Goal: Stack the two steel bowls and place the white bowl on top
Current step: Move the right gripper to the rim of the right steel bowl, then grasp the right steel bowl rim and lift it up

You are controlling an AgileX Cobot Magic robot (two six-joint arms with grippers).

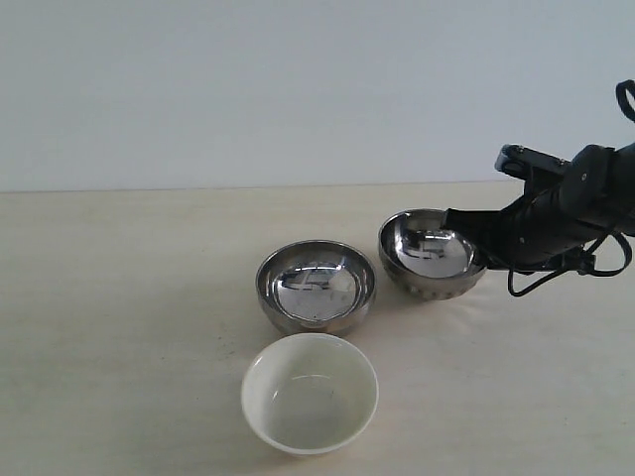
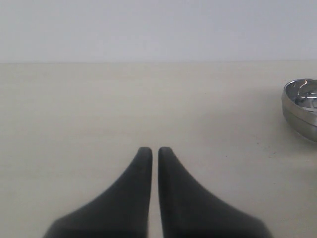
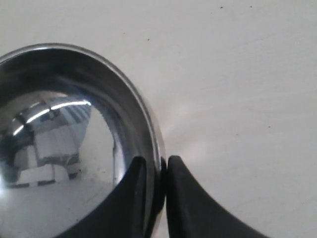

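Black arm point(image 1: 585, 198) with looping black cables point(image 1: 571, 270); smooth, tapered matte-black fingers point(image 2: 133, 198).

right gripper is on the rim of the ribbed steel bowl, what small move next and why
Probably lift it straight up a little. The right gripper has one finger inside and one outside the rim of the ribbed steel bowl, so it looks pinched. That bowl sits on the table, apart from the smooth steel bowl it should go into, with the white bowl waiting nearer the camera.
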